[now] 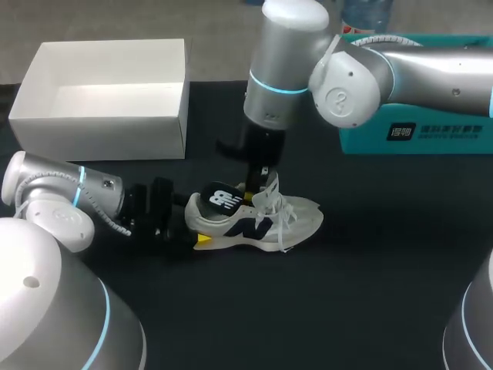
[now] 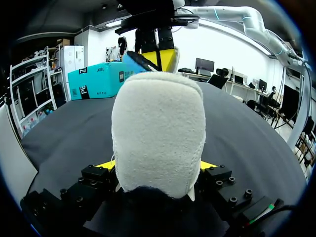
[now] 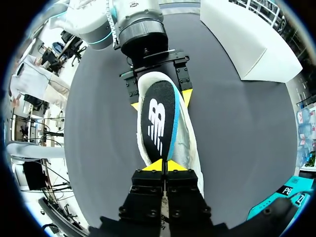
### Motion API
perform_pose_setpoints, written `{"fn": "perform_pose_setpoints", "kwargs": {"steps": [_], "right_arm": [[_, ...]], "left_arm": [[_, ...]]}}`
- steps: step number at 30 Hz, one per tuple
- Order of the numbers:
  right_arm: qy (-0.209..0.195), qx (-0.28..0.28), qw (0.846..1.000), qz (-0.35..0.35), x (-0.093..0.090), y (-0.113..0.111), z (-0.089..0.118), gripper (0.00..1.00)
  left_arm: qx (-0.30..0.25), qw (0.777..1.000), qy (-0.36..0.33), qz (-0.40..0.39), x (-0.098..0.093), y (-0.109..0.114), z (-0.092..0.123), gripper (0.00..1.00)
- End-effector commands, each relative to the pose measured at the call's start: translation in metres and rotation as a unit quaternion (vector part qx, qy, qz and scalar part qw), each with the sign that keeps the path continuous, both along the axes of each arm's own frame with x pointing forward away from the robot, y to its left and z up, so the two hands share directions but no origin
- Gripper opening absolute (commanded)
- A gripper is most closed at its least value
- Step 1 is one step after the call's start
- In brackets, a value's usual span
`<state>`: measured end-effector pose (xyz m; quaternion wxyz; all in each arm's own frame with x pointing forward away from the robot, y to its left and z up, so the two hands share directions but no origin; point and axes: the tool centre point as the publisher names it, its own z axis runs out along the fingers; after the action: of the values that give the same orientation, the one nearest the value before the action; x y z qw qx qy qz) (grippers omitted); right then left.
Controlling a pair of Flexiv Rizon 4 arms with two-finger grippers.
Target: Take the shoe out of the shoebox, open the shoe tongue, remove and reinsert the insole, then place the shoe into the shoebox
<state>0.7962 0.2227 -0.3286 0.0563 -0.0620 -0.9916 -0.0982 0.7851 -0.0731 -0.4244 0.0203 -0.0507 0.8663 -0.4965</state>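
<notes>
Where the white shoe (image 1: 266, 222) stands on its sole in the middle of the black table (image 1: 370, 277), outside the open white shoebox (image 1: 100, 137), both grippers meet it. The left gripper (image 1: 197, 227) comes in low from the side and is clamped on the heel, one yellow tip on each side. The right gripper (image 3: 163, 165) comes down from above, its fingers pinched narrowly together on the middle of the black insole (image 3: 159, 123), which lies over the shoe's opening and reaches back to the heel. A teal box (image 1: 431, 132) sits at the table's far right.
</notes>
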Motion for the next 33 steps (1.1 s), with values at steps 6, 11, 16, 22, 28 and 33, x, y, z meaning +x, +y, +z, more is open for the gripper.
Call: {"fn": "perform_pose_setpoints", "kwargs": {"steps": [6, 11, 16, 22, 28, 33], "right_arm": [[-0.015, 0.026, 0.999, 0.033, 0.017, 0.012, 0.007, 0.0], [-0.023, 0.038, 0.997, 0.059, 0.025, 0.027, 0.012, 0.0], [-0.014, 0.062, 0.995, 0.077, 0.03, 0.038, 0.01, 0.0], [0.002, 0.123, 0.989, 0.084, 0.03, 0.047, 0.002, 0.0], [0.011, 0.152, 0.985, 0.086, 0.025, 0.048, -0.005, 0.24], [0.016, 0.161, 0.983, 0.084, 0.023, 0.049, -0.007, 0.26]], "left_arm": [[0.001, 1.0, 0.0, 0.0, 0.0, 0.0, -0.001, 0.0], [0.001, 1.0, 0.0, 0.0, 0.0, 0.0, -0.001, 0.0], [0.001, 1.0, 0.0, 0.0, 0.0, 0.0, -0.001, 0.0], [0.001, 1.0, 0.0, 0.0, 0.0, 0.0, -0.001, 0.0], [0.001, 1.0, 0.0, 0.0, 0.0, 0.0, -0.001, 0.0], [0.001, 1.0, 0.0, 0.0, 0.0, 0.0, -0.001, 0.0]]}}
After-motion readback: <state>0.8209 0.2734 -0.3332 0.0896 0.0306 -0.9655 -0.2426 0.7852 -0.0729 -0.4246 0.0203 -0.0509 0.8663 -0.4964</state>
